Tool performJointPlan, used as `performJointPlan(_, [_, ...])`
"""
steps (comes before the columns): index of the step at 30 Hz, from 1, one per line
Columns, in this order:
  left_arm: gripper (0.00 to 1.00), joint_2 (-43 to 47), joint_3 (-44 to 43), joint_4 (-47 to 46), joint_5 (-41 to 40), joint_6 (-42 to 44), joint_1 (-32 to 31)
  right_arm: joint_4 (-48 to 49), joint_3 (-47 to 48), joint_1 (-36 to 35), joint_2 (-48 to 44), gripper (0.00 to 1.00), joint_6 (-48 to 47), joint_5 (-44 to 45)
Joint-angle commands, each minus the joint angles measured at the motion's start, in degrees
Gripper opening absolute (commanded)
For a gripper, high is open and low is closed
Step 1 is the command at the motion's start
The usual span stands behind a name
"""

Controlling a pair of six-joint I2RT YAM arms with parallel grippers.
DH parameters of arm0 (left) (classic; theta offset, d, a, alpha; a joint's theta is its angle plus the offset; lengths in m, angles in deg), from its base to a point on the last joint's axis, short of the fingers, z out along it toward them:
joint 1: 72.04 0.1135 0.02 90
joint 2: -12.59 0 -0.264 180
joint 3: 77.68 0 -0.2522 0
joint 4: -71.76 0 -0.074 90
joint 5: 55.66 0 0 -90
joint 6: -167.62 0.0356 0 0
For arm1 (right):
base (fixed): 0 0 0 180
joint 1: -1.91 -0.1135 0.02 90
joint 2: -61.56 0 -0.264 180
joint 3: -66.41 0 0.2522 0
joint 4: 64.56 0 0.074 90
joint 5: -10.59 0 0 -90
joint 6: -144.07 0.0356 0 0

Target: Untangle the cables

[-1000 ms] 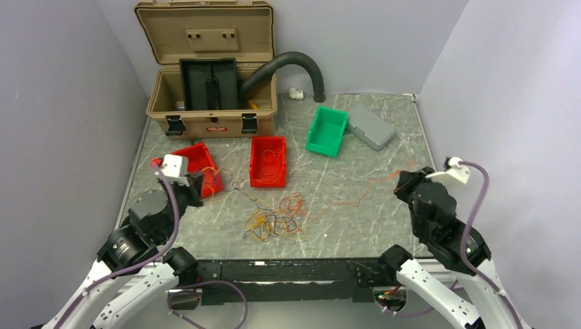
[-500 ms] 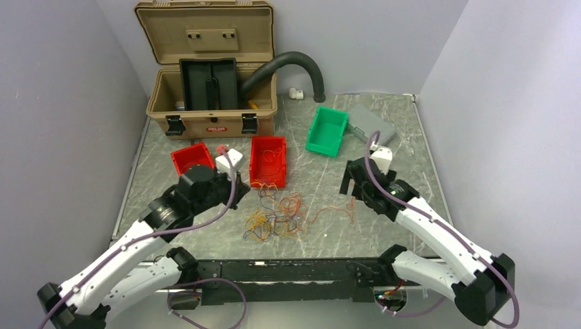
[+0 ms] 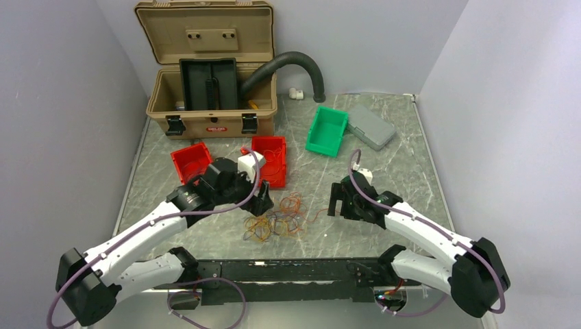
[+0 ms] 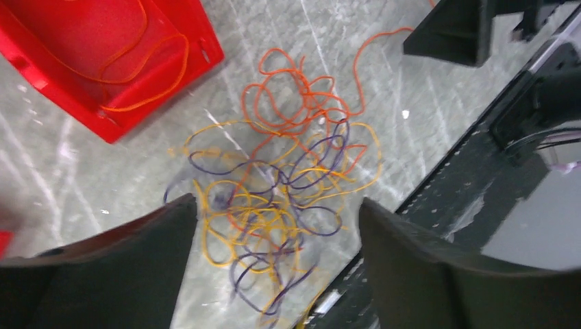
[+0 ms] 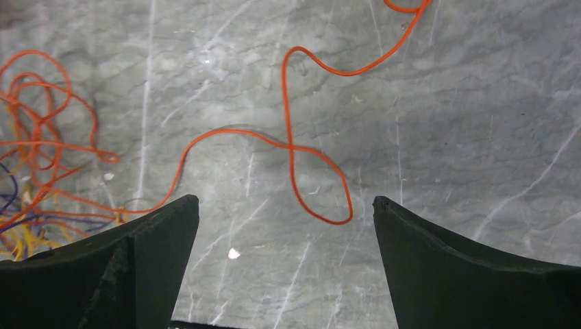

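Both arms have come in from the outer sides of the tabletop (image 5: 445,137). Both pairs of fingers, which were clenched one second ago, are now released and grasp nothing.

The left fingers (image 3: 264,201) hang over the cables (image 4: 281,199). The knot of yellow, purple and orange loops lies directly below them, in the gap between the two.

The right fingers (image 3: 337,201) hang to the right of this knot. Under them one orange strand (image 5: 291,147) lies slack on the stone, curling like an S, and it runs back into the knot on their left side. A second ago this strand was stretched far out to the right. Now it is loose again but still joined to the heap, so I judge that the pull did not free it. The heap looks as knotted as before, and I think a new grasp is needed.

Beyond the left fingers stands a red bin (image 4: 48,41) with some orange wire already inside. A second red bin (image 3: 190,161) is to their left. Farther away are the green bin (image 3: 327,130) and the open toolbox (image 3: 212,103).
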Motion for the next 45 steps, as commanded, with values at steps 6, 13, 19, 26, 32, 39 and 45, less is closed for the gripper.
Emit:
performJointPlan(6, [0.99, -7.5, -1.3, -6.4, -2.0, -2.6, -5.4, 6.2, -0.2, -0.4, 9.9, 0.85, 4.0, 7.4])
performJointPlan(13, [0.99, -19.3, -4.8, -6.8, -5.6, -4.5, -9.8, -2.9, 2.5, -0.3, 2.5, 0.03, 7.7, 17.8])
performJointPlan(19, [0.97, -28.2, -5.3, -11.4, -4.0, -4.9, -10.9, -13.5, 10.1, 0.0, -5.6, 0.0, 9.1, 24.7])
performJointPlan(26, [0.0, -35.3, -4.3, -12.0, -8.4, -6.3, -10.8, -27.3, 25.1, 1.7, -13.2, 0.0, 9.8, 42.2])
performJointPlan(32, [0.0, -20.7, 5.0, -8.2, -21.3, -10.8, -9.8, -33.5, 36.9, 4.3, -15.7, 0.0, 6.5, 54.5])
performJointPlan(39, [0.0, 4.5, 12.3, 3.3, -26.1, -14.3, -0.5, -34.2, 42.4, 4.4, -17.5, 0.0, 3.5, 60.1])
performJointPlan(45, [0.0, 14.6, 10.7, 6.4, -24.2, -11.9, 2.0, -20.9, 38.0, 4.4, -18.5, 0.0, -10.2, 37.2])
